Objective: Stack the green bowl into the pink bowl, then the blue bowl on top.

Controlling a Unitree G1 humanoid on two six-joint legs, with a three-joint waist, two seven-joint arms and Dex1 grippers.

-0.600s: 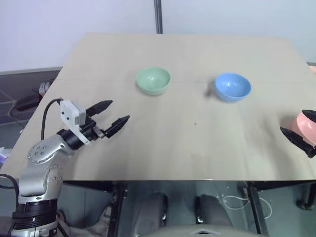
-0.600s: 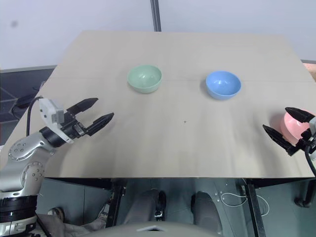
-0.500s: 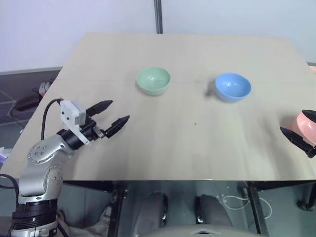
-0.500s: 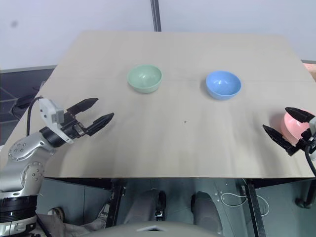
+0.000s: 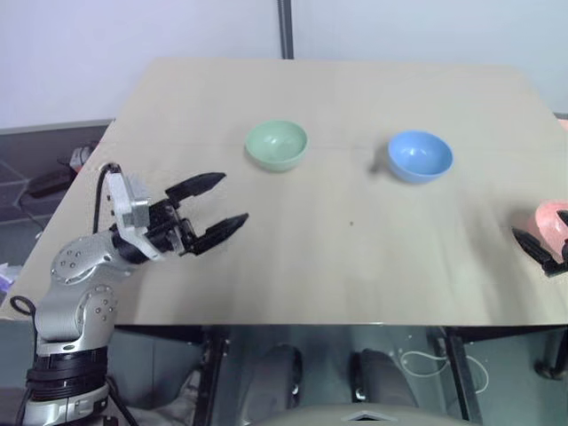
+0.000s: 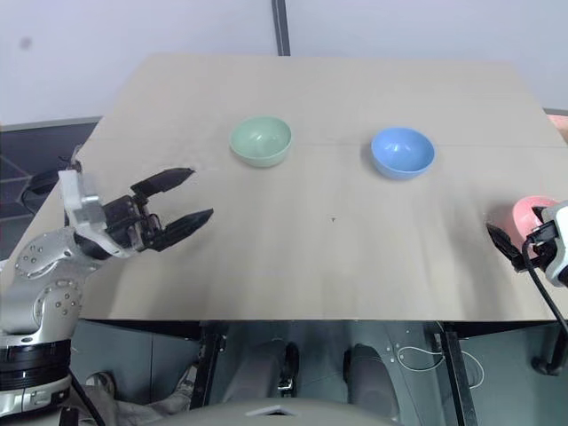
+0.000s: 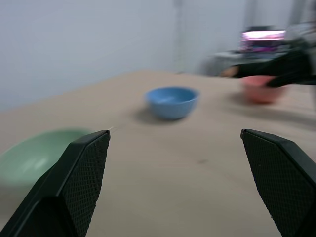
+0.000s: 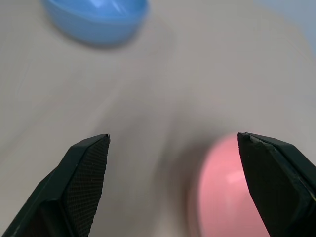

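On the light wooden table (image 5: 355, 266), the green bowl (image 5: 276, 145) sits at the back, left of centre. The blue bowl (image 5: 420, 156) stands to its right, apart from it. At the table's right edge lies the pink bowl (image 6: 531, 213). My left gripper (image 5: 232, 197) hovers open over the table's left part, short of the green bowl and holding nothing. My right gripper (image 8: 173, 134) is open beside the pink bowl (image 8: 232, 192), which lies low between its fingers, nearer one of them, with no contact that I can see.
The table's front edge runs well below both grippers. A dark post (image 5: 284, 27) rises behind the far edge. Cables and clutter (image 5: 53, 177) lie on the floor left of the table. The stretch of table between the bowls and me is bare wood.
My left gripper has moved forward and right over the table, with its wrist rolled. My right gripper has slid toward the right edge of the picture. The bowls have not moved.
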